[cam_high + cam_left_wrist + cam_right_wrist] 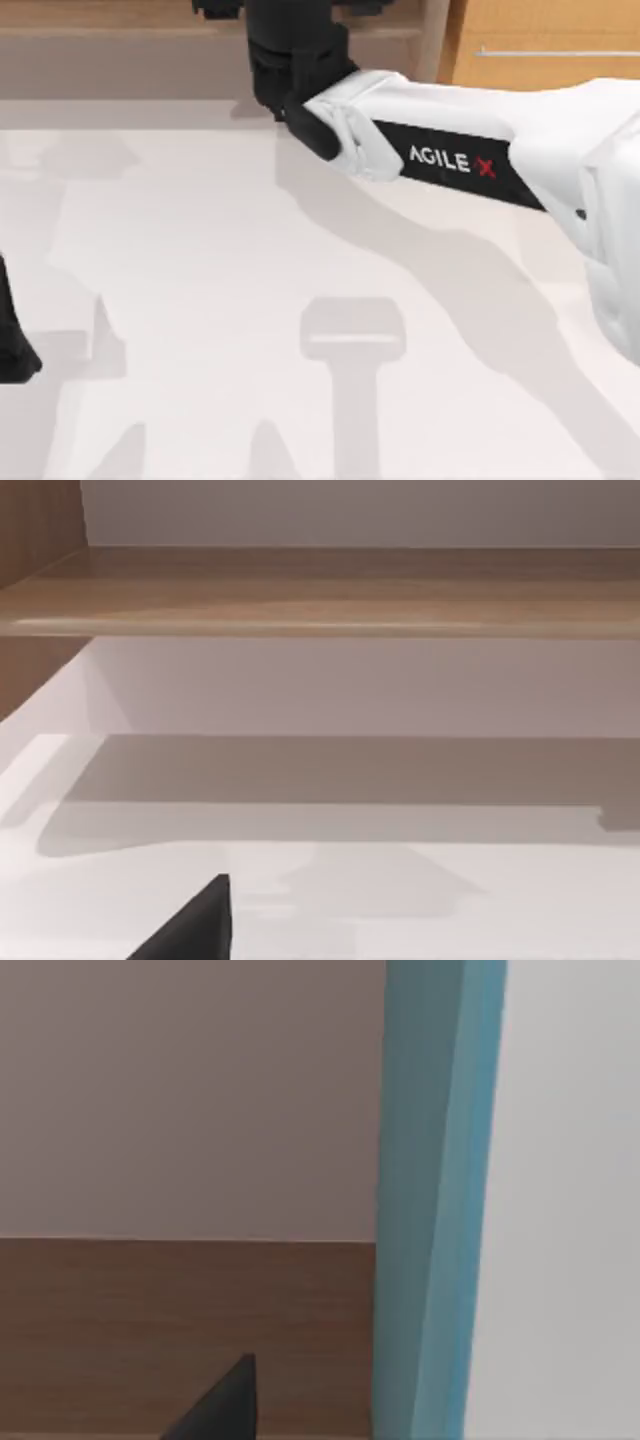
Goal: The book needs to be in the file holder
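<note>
Right gripper [300, 75] reached over the table's [200, 300] far edge; its grip could not be told; the book [435, 1200] stood upright close by, looking thin, stiff, light; best pinched by its edge.

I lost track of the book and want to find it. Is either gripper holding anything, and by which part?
Cannot be told. The book stands close before the right wrist camera, but no grip shows. The left arm is at the table's left edge.

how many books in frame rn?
1. The book, teal, stands on edge close before the right wrist camera, by the right arm at the table's far edge. Others may be hidden.
</note>
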Robot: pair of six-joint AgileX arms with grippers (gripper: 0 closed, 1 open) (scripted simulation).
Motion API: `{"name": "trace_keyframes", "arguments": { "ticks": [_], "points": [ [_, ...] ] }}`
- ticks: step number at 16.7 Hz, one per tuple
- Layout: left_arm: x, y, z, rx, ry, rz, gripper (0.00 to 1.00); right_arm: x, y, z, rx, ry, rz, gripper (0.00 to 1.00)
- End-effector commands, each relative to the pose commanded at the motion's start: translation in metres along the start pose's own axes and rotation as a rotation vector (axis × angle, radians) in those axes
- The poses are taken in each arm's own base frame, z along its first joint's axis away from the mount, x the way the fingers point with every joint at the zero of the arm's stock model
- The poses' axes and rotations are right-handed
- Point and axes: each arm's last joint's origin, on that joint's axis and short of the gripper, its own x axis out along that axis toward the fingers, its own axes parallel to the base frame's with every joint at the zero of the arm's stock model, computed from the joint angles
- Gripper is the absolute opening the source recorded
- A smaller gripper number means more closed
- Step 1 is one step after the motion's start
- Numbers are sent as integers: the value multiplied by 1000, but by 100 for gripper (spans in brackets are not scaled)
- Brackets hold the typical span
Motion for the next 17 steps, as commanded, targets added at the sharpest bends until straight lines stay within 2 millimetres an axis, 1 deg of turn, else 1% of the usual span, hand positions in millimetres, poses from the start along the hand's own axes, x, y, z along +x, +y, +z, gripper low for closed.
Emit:
{"name": "trace_keyframes", "arguments": {
  "ticks": [10, 11, 17],
  "points": [
    [0, 0, 0, 0, 0, 0, 100, 0, 0, 0, 0, 0, 0, 2],
    [0, 0, 0, 0, 0, 0, 100, 0, 0, 0, 0, 0, 0, 0],
    [0, 0, 0, 0, 0, 0, 100, 0, 0, 0, 0, 0, 0, 0]
  ]
}}
